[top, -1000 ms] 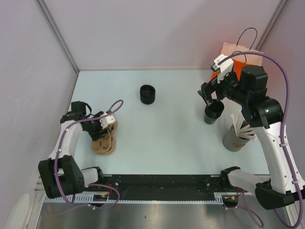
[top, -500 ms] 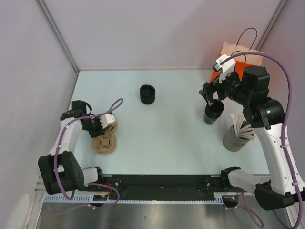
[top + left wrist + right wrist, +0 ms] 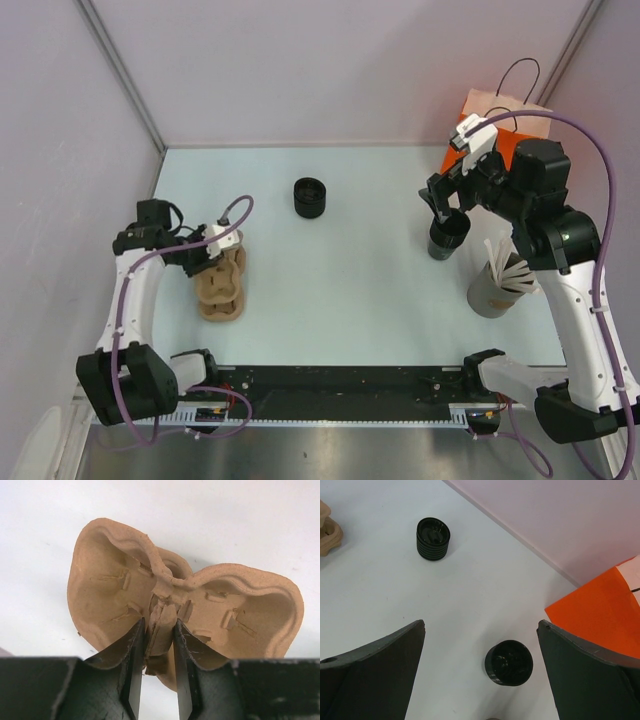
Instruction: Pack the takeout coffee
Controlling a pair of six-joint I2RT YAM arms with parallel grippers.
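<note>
Left wrist view shows the left gripper point(image 3: 157, 630) clamped on the centre ridge of the pulp tray point(image 3: 240, 605), which it should hold level while the wide-open right gripper point(image 3: 481, 630), above the takeout coffee point(image 3: 509, 662) at the bench's point(image 3: 470, 580) 3 o'clock side, leaves it where it stands.

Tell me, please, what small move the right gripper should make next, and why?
Probably move the right gripper toward the orange bag, not down over the black lidded cup. Its jaws are wide open with that cup on the table below and between them, untouched, while the left gripper pinches the pulp cup tray by its centre ridge.
</note>
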